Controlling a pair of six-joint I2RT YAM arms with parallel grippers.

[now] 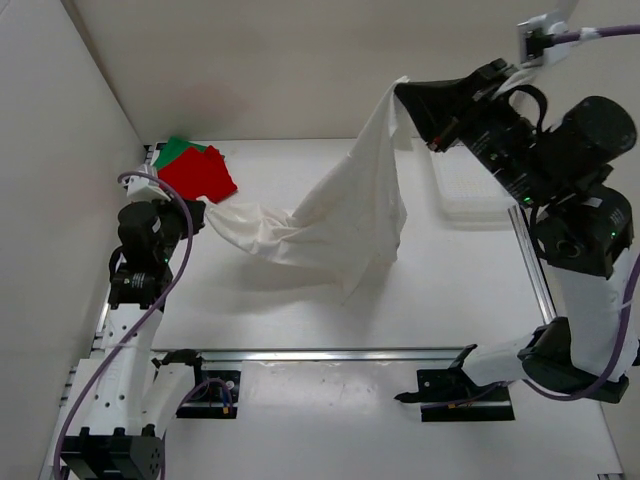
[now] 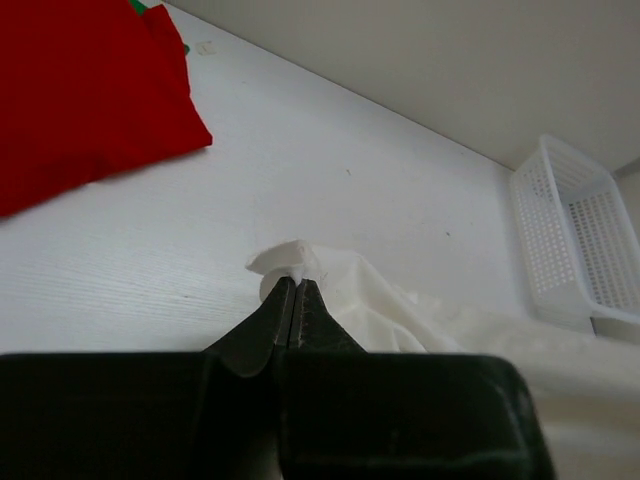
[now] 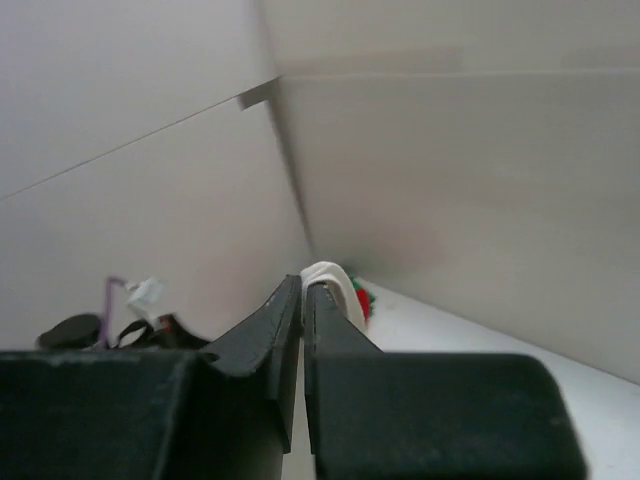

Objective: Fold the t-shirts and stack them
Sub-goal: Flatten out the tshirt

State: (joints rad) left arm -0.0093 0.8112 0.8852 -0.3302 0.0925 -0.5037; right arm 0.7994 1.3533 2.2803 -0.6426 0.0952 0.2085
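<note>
The white t-shirt (image 1: 340,215) hangs stretched between my two grippers. My left gripper (image 1: 200,212) is well above the table at the left, shut on one end of the white t-shirt (image 2: 380,300). My right gripper (image 1: 408,95) is raised at the back right, shut on the other end of the white t-shirt (image 3: 330,280). The shirt's middle sags above the table. The red t-shirt (image 1: 197,174) lies folded at the back left on top of the green t-shirt (image 1: 176,150), just beyond my left gripper (image 2: 295,285). The red t-shirt (image 2: 80,90) fills the upper left of the left wrist view.
A white plastic mesh basket (image 1: 468,190) stands at the back right under my right arm; it also shows in the left wrist view (image 2: 575,240). Walls enclose the table at the left and back. A metal rail (image 1: 330,354) runs along the near side.
</note>
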